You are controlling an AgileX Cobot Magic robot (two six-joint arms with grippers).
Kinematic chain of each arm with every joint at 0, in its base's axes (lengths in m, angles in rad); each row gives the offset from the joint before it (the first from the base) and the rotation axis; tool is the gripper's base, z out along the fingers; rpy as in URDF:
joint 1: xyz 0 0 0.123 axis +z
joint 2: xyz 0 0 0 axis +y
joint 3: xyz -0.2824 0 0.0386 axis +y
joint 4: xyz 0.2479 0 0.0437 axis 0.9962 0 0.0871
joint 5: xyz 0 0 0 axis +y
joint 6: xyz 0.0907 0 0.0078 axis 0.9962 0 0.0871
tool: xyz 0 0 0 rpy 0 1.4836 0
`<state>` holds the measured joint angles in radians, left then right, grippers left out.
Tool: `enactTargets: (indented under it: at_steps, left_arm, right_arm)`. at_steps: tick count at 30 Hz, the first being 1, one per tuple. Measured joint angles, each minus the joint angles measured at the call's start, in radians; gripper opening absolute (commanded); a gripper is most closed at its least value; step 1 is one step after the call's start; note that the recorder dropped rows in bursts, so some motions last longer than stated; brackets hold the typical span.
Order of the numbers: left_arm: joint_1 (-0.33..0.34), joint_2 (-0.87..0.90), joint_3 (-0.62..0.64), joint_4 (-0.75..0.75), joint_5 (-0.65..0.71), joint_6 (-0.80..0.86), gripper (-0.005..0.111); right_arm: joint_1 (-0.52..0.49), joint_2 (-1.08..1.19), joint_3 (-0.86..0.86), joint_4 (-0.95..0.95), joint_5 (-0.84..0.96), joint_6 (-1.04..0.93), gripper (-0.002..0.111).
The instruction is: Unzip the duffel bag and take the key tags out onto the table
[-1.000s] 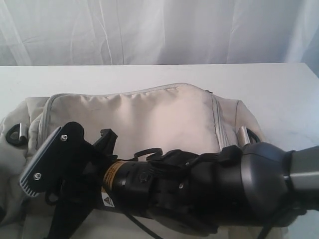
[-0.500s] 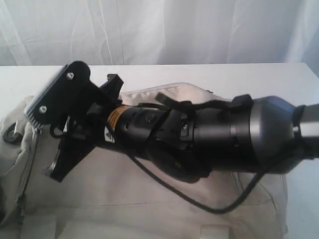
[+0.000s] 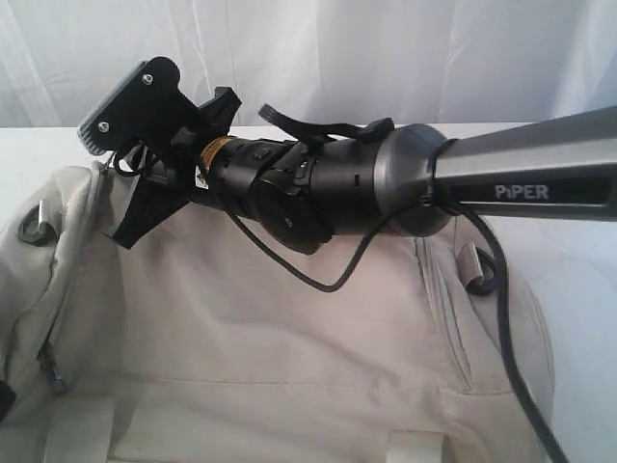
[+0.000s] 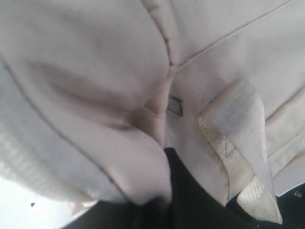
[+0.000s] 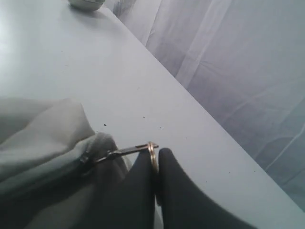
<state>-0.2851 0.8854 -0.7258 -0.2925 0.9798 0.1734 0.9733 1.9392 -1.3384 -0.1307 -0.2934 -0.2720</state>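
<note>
Step in hand — unzipping. The right jaws are closed on the zipper-pull ring (image 5: 152, 152), and the pull is stretched taut from the slider (image 5: 87, 159) at the bag's fabric edge. In the exterior view the right arm (image 3: 386, 183) reaches across the duffel bag (image 3: 289, 328) to its 10 o'clock corner, held above the cloth.

Left jaws: the wrist view shows only bunched cream fabric, a webbing strap (image 4: 238, 143) and a dark finger (image 4: 190, 200) against a fold. Gripping or merely pressing, cannot tell.

The bag lies on the desk (image 3: 588, 289) and fills the near half of the exterior view. Its long axis runs 9 to 3 o'clock, broad panel up. A zipper line (image 3: 58, 299) runs round the 9 o'clock end. No key tags in sight — presumably inside.

Next move, as I judge it: draw the ring along the zipper's own line, not away from it. The cloth needs holding down so the slider runs instead of lifting the bag. The mouth must gape wide enough to reach in before any tags can come out.
</note>
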Motion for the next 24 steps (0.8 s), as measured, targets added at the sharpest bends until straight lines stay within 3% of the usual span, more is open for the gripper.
enactTargets:
  at_steps: [17, 24]
  left_arm:
    - [0.002, -0.115, 0.007, 0.016, -0.093, 0.002, 0.000]
    - [0.002, -0.138, 0.007, 0.110, -0.074, -0.071, 0.000]
  right_arm:
    - [-0.056, 0.042, -0.055, -0.009, 0.015, 0.000, 0.000]
    - [-0.056, 0.000, -0.055, -0.009, 0.073, 0.000, 0.000]
